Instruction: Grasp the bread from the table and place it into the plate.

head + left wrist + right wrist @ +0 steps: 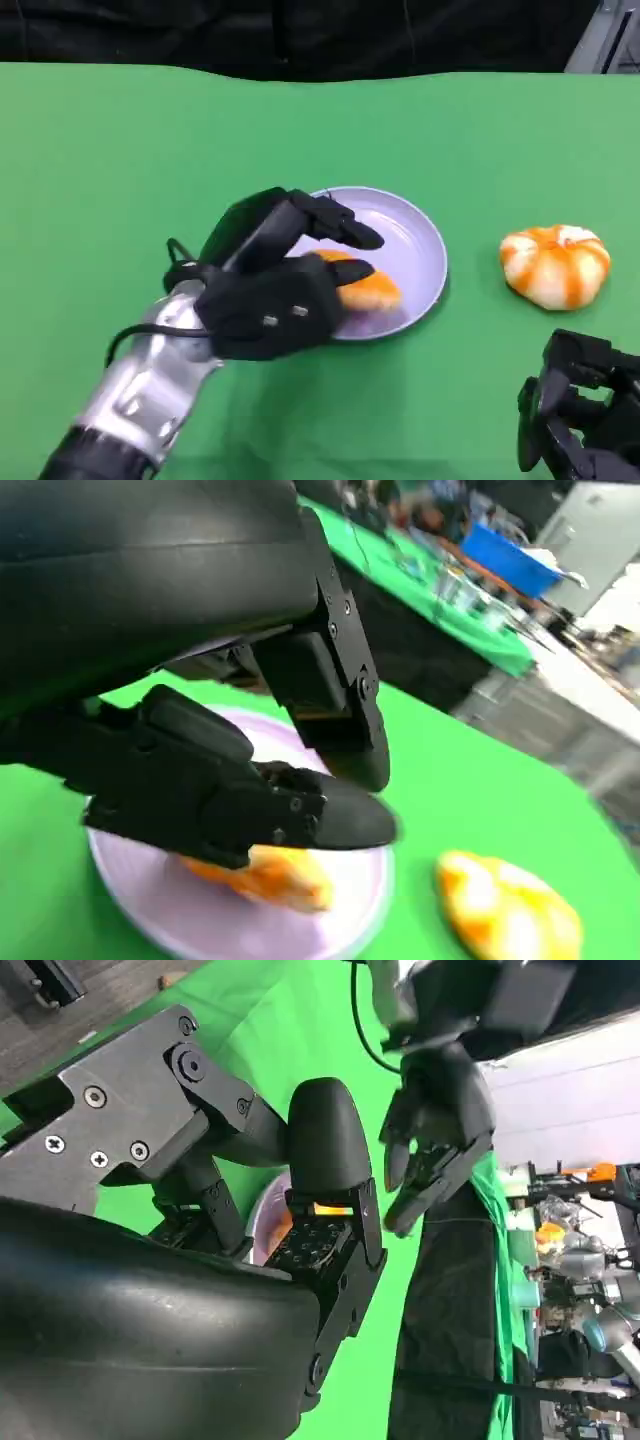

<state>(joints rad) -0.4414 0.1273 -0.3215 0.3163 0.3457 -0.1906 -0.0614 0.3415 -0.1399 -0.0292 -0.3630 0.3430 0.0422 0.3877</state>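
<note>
Orange bread piece [365,290] lying in lilac plate [420,250]; left hand [275,285] hovering over it, fingers apart, apparently releasing; right hand [580,420] idling, fingers' state unclear; striped bun [555,265] sitting beside plate

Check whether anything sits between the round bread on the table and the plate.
Nothing visible does. Bare green table separates the round bread from the plate. The left hand covers the plate's near left side, over another bread piece.

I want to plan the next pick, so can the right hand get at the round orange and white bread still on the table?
Probably yes. The round bread lies on open green cloth, just beyond the right hand, with nothing between them. The left hand is busy over the plate, well clear.
</note>
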